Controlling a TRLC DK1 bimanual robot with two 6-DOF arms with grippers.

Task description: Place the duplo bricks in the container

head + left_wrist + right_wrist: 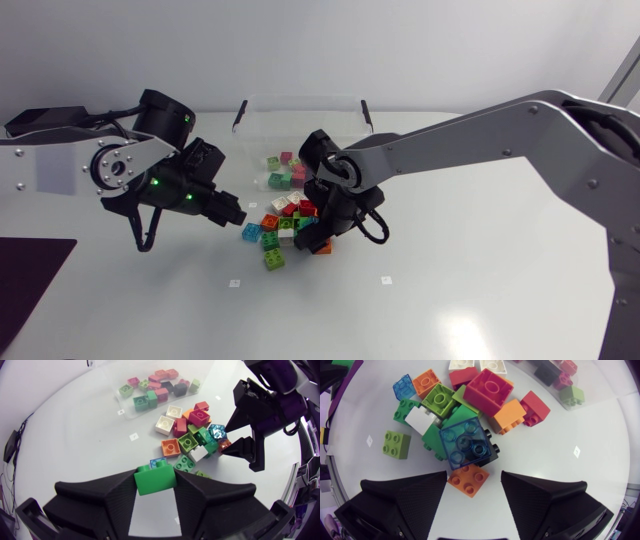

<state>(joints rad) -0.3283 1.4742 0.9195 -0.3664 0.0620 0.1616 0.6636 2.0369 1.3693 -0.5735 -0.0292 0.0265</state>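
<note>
A white table [470, 300] is carrying a loose heap of bricks [283, 222] near its middle, with a lime brick [274, 260] sitting just beside the heap. A clear container [300, 100] is standing just behind the heap, and a dark mat [30, 275] is lying at the edge on the left arm's side.

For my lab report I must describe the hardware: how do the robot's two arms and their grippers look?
Both the left arm and right arm have silver-grey links with dark screws and black joints. Small green lights glow on the left arm's wrist. A black cable loops near each wrist. The left gripper and right gripper are matte black, with two broad wedge-shaped fingers each.
</note>
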